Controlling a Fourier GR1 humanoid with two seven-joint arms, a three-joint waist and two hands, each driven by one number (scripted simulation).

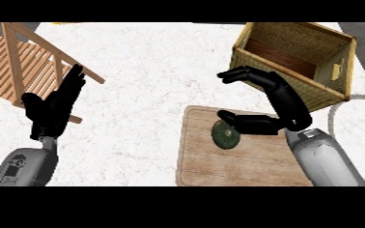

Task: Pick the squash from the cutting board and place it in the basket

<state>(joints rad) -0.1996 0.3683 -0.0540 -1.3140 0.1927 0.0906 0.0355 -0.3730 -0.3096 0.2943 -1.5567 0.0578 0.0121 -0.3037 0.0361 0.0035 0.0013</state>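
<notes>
The robot's right hand [288,104] hangs over the far right corner of a wooden cutting board [214,166], its fingers and thumb spread well apart and closed on nothing. The fingers arch up toward the near wall of a woven basket [328,91], while the thumb stretches low to the left, its tip just beside a dark green squash [227,135]; whether the two touch cannot be told. The squash lies on the upper half of the board, outside the basket, with the grey right forearm rising from the lower edge beside it. The basket stands at the back right of the pale, speckled counter [157,67], just beyond the board. At the left edge, well apart from the board, the left hand [50,111] rests open with fingers straight and pointing up, in front of a slatted wooden rack [28,63].
</notes>
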